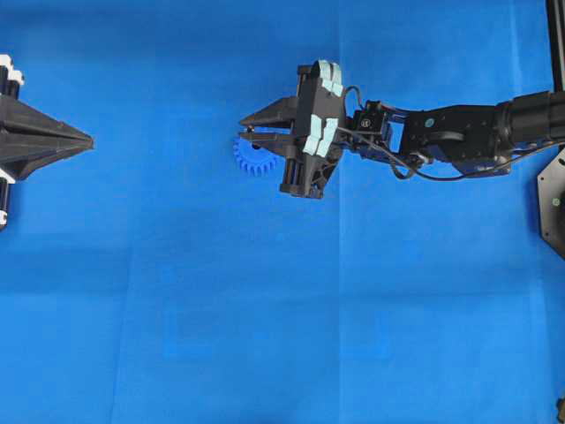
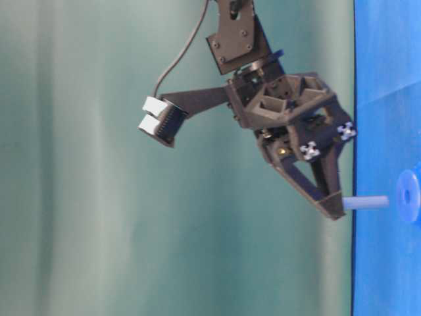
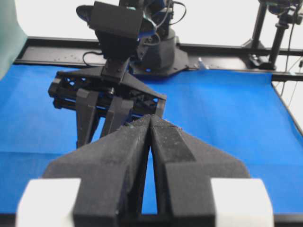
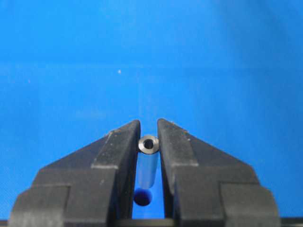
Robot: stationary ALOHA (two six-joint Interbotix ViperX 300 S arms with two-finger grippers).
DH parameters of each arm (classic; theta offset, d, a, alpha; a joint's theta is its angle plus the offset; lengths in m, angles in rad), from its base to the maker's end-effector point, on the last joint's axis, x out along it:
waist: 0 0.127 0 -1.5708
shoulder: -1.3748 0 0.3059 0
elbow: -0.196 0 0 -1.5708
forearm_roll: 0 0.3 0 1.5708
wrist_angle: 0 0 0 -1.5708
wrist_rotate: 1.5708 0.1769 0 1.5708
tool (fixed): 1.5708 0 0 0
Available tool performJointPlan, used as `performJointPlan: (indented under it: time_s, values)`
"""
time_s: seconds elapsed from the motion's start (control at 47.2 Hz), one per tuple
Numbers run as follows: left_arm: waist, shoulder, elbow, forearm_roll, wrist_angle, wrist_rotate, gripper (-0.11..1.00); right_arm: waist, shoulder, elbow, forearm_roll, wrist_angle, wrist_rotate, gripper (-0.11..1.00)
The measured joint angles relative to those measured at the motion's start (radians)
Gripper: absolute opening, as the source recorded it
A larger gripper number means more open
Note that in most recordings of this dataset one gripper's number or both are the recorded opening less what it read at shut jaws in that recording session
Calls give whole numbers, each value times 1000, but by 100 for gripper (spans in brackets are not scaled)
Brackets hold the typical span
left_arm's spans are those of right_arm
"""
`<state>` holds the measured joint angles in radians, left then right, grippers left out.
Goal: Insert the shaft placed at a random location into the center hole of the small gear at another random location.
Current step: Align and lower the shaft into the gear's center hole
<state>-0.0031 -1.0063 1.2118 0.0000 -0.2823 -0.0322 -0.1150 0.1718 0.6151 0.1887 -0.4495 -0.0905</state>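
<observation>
The thin silvery-grey metal shaft [image 4: 148, 144] is clamped between the black right gripper [image 4: 148, 142] fingers just above the small blue toothed plastic gear [image 1: 253, 158], while the left gripper [image 3: 150, 124] is pressed shut on nothing.

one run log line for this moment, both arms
right gripper: shut on thin silvery metal shaft | shaft: above small blue plastic gear, not inserted | left gripper: shut, empty

The shaft [image 4: 148, 144] sits between the right fingers [image 4: 118, 146] at their tips; the small gear [image 1: 255, 156] lies just beyond those tips on the bench [image 1: 265, 309].
</observation>
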Motion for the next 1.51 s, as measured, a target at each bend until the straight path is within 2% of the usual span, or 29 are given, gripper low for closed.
performJointPlan:
  time_s: [0.424, 1.506]
  values:
    - [2, 0, 0, 2, 0, 0, 0, 2, 80, 0, 35, -25, 5, 2]
    - [2, 0, 0, 0, 0, 0, 0, 2, 127, -3, 44, -6, 5, 2]
